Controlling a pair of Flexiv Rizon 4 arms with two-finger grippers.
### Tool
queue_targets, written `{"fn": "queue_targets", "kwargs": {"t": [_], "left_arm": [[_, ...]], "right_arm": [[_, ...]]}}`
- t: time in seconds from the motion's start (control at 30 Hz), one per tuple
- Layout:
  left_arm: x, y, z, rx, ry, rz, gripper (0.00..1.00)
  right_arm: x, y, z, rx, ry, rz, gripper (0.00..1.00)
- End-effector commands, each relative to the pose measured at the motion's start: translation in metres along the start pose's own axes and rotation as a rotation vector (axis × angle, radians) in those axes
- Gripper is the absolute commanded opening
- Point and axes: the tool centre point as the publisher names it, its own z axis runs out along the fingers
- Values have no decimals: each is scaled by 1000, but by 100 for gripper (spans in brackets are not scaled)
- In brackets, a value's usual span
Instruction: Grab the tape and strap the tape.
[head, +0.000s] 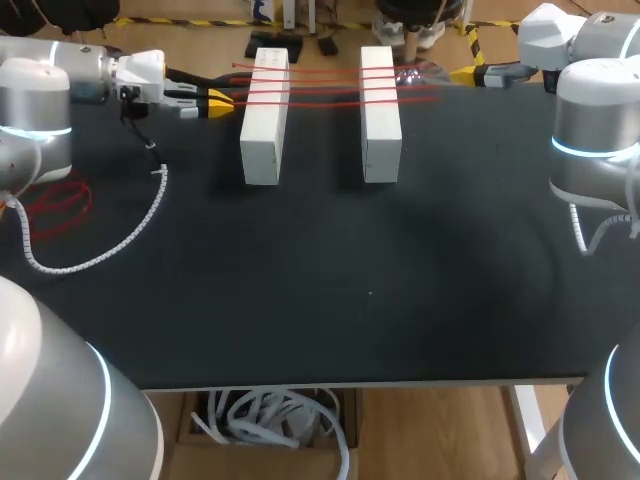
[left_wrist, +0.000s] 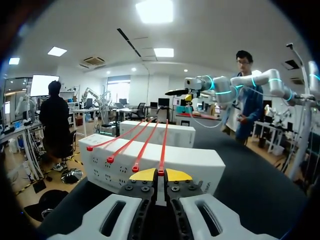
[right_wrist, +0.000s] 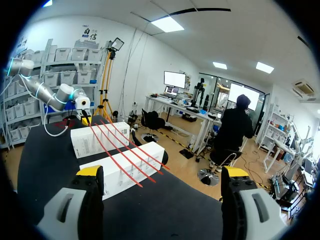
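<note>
Two white boxes (head: 264, 130) (head: 380, 125) stand side by side at the back of the black table (head: 330, 280). Several red straps (head: 330, 85) lie across both boxes. My left gripper (head: 220, 100) is at the straps' left ends, level with the box tops. In the left wrist view the left gripper (left_wrist: 160, 175) is shut on the head of the front red strap (left_wrist: 162, 150), just before the nearer box (left_wrist: 200, 165). My right gripper (head: 465, 73) hangs open to the right of the right box. In the right wrist view it (right_wrist: 162, 172) holds nothing, with the boxes (right_wrist: 125, 172) and straps (right_wrist: 120, 150) ahead.
A loose bundle of red straps (head: 55, 205) lies at the table's left edge. A white spiral cable (head: 130, 225) from my left arm trails over the left part of the table.
</note>
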Motion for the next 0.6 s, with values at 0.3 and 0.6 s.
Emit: {"fn": "queue_targets", "kwargs": {"t": [0.3, 0.6], "left_arm": [[8, -10, 0, 106, 3, -9, 0], [25, -43, 2, 249, 26, 5, 0]], "right_arm": [[0, 0, 0, -2, 0, 0, 100], [0, 0, 0, -2, 0, 0, 100]]}}
